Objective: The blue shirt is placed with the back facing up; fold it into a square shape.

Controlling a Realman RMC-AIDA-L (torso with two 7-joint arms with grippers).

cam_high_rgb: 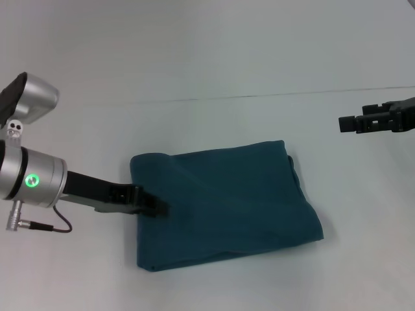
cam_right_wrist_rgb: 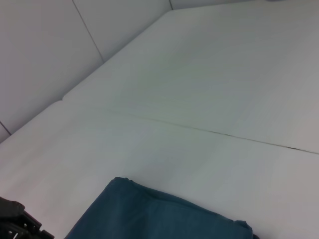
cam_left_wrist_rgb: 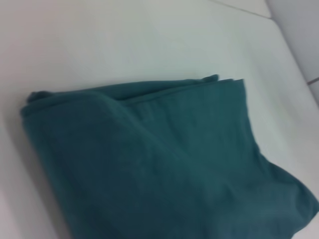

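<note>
**Soft cloth, matt table, metal arm**

The shirt is soft matt knit cloth, teal-blue, faintly fuzzy, its folds rounded. The left gripper, above its edge, looks like matt black plastic; behind it the arm's cuff is brushed silver metal. The table beneath is smooth, matt white.

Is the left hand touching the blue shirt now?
Not touching. In the head view the left hand hovers over the left edge of the blue shirt, with its black tip over the cloth.
</note>
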